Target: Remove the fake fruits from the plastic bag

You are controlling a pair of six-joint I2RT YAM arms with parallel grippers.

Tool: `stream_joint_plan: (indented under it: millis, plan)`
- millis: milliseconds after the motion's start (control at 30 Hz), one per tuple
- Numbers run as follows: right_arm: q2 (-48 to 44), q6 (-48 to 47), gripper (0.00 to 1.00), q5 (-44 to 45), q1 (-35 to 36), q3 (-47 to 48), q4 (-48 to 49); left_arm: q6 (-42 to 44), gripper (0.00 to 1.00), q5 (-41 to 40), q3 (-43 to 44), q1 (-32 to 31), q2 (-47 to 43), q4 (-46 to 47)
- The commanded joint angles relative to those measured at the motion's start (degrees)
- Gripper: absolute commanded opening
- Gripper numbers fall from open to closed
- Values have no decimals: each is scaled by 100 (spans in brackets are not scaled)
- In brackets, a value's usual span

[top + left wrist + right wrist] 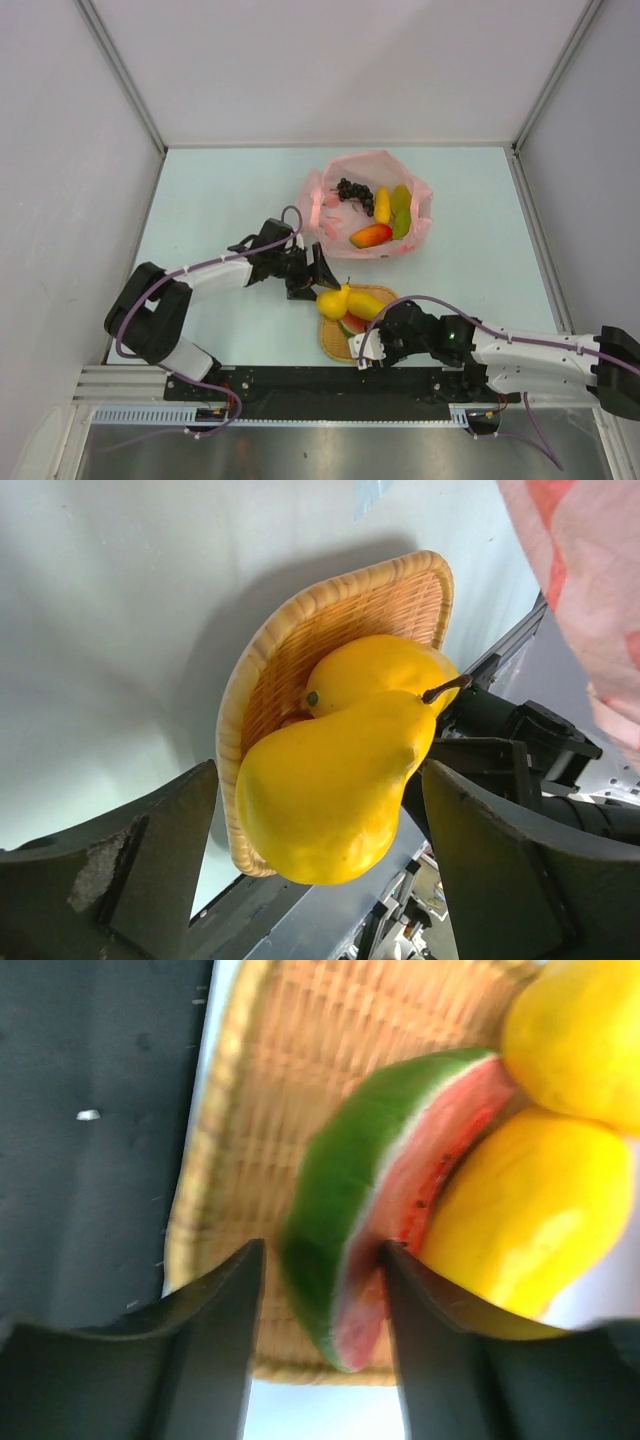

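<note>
The left hand (315,810) is open, with one finger on each side of the yellow pear (333,301). The pear rests on the edge of the woven tray (300,650). The right hand (320,1255) has the watermelon slice (400,1150) between its fingers, but I cannot tell if it squeezes. Farther back on the desk (220,190), the pink bag (318,195) holds grapes (354,192) and more fruits.

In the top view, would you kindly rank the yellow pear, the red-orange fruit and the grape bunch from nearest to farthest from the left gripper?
1. yellow pear: between the jaws of the left gripper, at the left edge of the woven tray.
2. red-orange fruit: inside the pink bag, in its near part, farther back and to the right.
3. grape bunch: at the bag's far side.
</note>
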Motion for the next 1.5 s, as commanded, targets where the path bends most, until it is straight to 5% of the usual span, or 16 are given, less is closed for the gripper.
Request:
stream_joint_plan:
  millis: [0, 167, 267, 533, 733, 1000, 1467]
  plan:
    - [5, -574, 47, 340, 219, -311, 509, -47, 88, 26, -22, 114, -275, 199]
    - [5, -1031, 17, 384, 509, -250, 195, 199, 88, 175, 101, 394, -477, -21]
    - [-30, -1373, 8, 305, 579, -39, -410, 279, 88, 272, 163, 588, -513, -22]
    - [-996, -2130, 0, 93, 571, 505, -2371, 525, 88, 509, 373, 878, -767, -65]
    - [-1761, -2340, 0, 497, 588, 638, -2831, 823, 87, 720, 251, 975, -1145, 75]
    - [-2306, -2991, 0, 1226, 606, 471, -1532, 2395, 82, 2266, 672, 791, -1611, -73]
    - [-2140, -4468, 0, 1236, 738, -505, 1290, 3310, 82, 2215, 742, -44, -1638, -803]
